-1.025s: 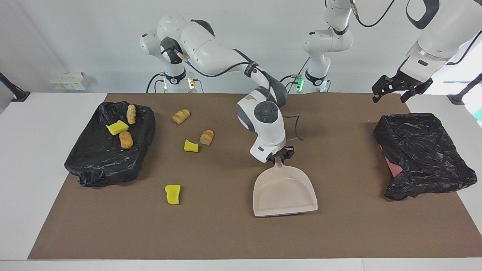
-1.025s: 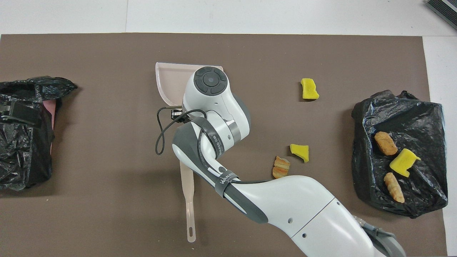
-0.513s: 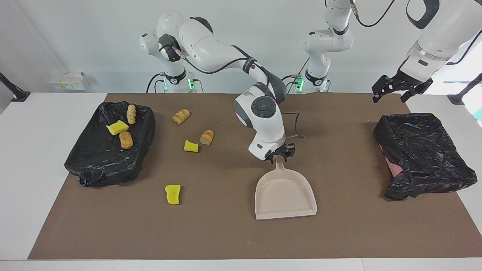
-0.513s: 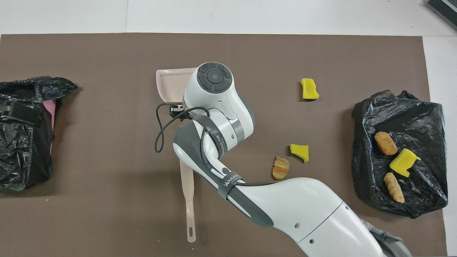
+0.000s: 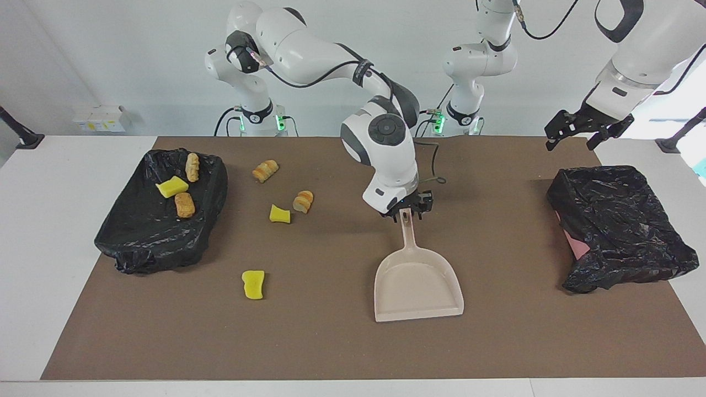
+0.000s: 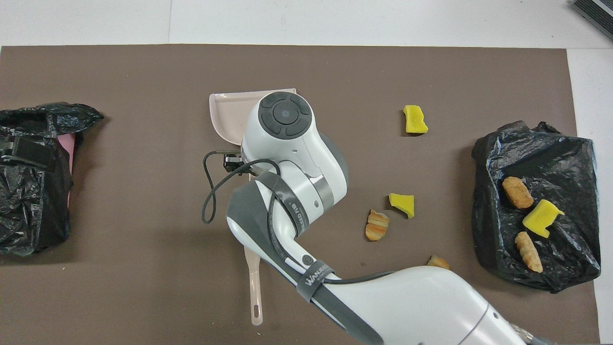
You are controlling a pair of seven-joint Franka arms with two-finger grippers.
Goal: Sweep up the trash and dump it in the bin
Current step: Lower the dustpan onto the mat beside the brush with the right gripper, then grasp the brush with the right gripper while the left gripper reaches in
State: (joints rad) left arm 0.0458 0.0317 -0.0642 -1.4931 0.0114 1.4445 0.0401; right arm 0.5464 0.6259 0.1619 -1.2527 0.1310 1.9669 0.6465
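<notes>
Counter (image 5: 342,342) under a brown mat, with a black-lined bin (image 5: 160,220) sitting at the right arm's end and a second black-lined bin (image 5: 620,226) at the left arm's end. Three pieces of trash are lying in the first bin: a yellow sponge piece (image 5: 171,187) between two bread lumps (image 5: 192,166) (image 5: 184,204). Four more pieces are lying on the mat beside that bin: a bread lump (image 5: 265,170) nearest the robots, a bread lump (image 5: 303,201) just beside a yellow sponge piece (image 5: 279,214), and a yellow sponge piece (image 5: 253,284) farthest from the robots. The beige dustpan (image 5: 417,284) is lying flat near mid-counter, handle pointing toward the robots. The right pincer (image 5: 407,212) is hanging over the handle's tip, its fingers parted well above the handle. The left pincer (image 5: 573,130) is hanging released, high over the counter's edge near the second bin.
</notes>
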